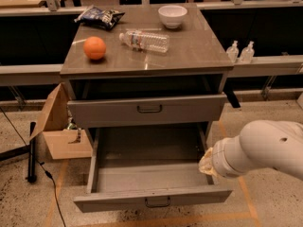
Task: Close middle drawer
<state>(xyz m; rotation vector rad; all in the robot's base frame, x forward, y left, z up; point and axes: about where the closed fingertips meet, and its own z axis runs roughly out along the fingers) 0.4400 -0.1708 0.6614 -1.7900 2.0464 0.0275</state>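
Note:
The middle drawer is a grey metal drawer pulled far out toward me. Its deep tray is empty, and its low front panel carries a small dark handle. Above it, the drawer with the taller front panel stands slightly open. My white arm comes in from the right. My gripper is at the arm's end, against the right side wall of the open middle drawer, and is mostly hidden by the wrist.
The cabinet top holds an orange, a lying water bottle, a white bowl and a chip bag. An open cardboard box stands to the cabinet's left. A black pole and cable lie on the floor.

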